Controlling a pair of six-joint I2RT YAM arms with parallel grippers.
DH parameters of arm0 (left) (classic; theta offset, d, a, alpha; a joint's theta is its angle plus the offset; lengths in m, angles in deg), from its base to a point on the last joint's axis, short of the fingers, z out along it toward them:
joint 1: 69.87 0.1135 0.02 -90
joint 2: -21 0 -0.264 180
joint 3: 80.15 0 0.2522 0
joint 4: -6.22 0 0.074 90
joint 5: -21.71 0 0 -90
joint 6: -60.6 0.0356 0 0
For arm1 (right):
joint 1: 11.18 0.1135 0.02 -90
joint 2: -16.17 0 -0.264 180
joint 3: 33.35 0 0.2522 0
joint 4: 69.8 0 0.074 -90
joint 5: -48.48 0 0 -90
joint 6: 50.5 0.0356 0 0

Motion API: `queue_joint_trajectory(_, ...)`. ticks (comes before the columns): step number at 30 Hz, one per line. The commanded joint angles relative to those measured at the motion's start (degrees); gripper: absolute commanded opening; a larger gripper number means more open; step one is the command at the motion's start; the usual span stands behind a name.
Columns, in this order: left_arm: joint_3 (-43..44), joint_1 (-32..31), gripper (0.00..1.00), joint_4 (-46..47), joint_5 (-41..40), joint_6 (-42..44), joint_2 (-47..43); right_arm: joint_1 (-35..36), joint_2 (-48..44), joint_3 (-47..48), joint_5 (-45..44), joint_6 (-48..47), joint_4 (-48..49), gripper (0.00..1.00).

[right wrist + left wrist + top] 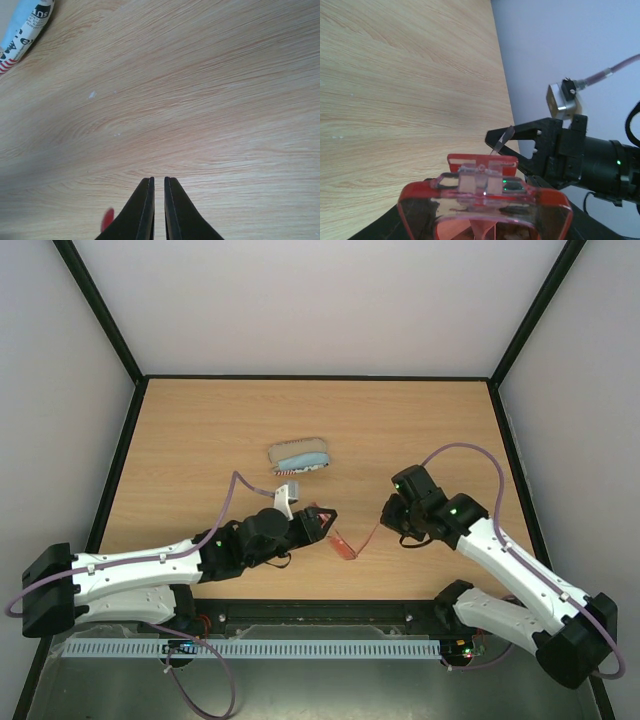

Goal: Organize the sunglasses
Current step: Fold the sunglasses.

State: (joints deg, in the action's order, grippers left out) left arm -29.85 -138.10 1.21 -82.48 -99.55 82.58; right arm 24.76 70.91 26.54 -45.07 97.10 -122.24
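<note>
Now our left gripper (322,521) clamps the sunglasses (343,545) steady for our right gripper (386,513), pinched together empty at 3 o'clock.

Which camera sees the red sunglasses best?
The left wrist view: the sunglasses sit close up along the bottom, with the red frame and lenses clear. The top external view shows them whole but tiny. The right wrist view shows only a red sliver at its bottom edge.

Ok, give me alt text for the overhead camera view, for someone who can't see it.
The left claw holds red sunglasses over a wooden table while the right claw hovers empty beside one temple tip. A patterned oblong case with a light-blue cloth lies farther back.
</note>
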Motion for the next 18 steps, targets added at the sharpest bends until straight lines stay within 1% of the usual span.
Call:
queue_joint_trajectory(1,0.14,0.63,0.43,3.35,2.6,1.05,0.4,-0.26,2.23,0.75,3.55,-1.85,3.34,0.09)
queue_joint_trajectory(6,-0.01,0.73,0.43,5.37,3.87,0.85,1.65,-0.28,3.52,1.63,6.22,-2.75,5.02,0.09)
queue_joint_trajectory(18,0.58,0.81,0.43,7.73,5.13,0.8,5.15,-0.1,2.63,2.79,12.7,-4.49,8.07,0.09)
